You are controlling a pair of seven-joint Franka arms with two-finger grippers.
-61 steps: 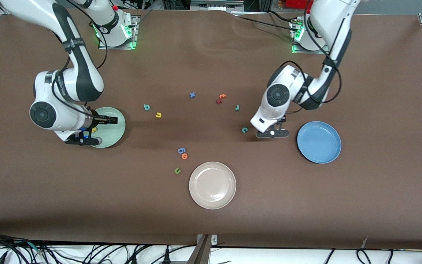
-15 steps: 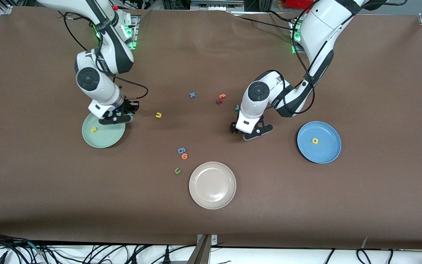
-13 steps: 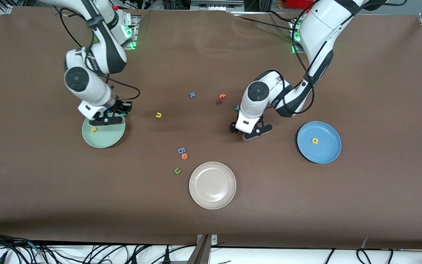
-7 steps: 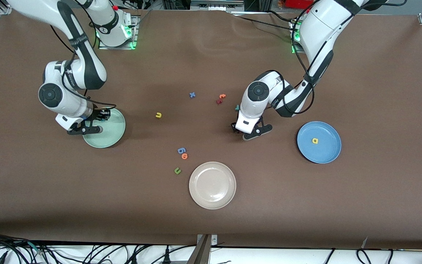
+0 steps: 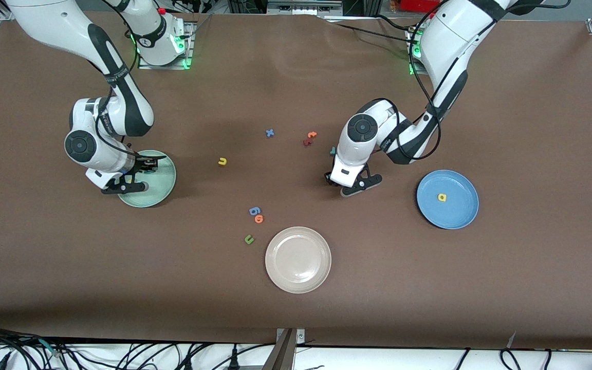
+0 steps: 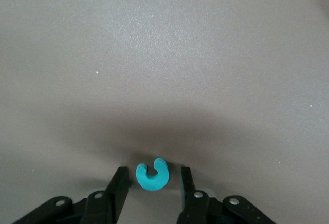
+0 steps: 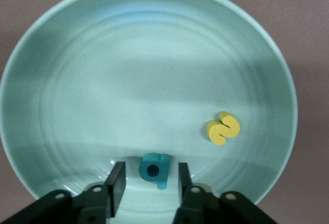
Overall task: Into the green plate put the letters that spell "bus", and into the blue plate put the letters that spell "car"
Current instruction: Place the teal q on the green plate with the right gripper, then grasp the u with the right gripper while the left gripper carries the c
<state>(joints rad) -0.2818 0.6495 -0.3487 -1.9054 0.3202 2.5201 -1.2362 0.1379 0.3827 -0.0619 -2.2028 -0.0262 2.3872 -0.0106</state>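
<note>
**Teal "b" set down in the green plate, teal "c" bracketed for pickup**

The right gripper [image 7: 147,179] hangs low over the green plate [image 7: 61,70], fingers parted on either side of the teal "b" [image 7: 153,170], which lies on the plate floor near the yellow "s" [image 7: 223,128]; judging by the gaps, the letter is released, not gripped. The yellow "u" [image 5: 222,162] lies on the worktop [image 5: 532,282], so "bus" is one short.

The left gripper [image 6: 150,187] sits low on the worktop with its fingers part-open, straddling the teal "c" [image 6: 151,174], apparently without contact, placed to close on it. The blue plate [image 5: 460,216] holds the yellow "a" [image 5: 442,197]; the teal "r" [image 5: 332,150] peeks out beside the left arm.
</note>
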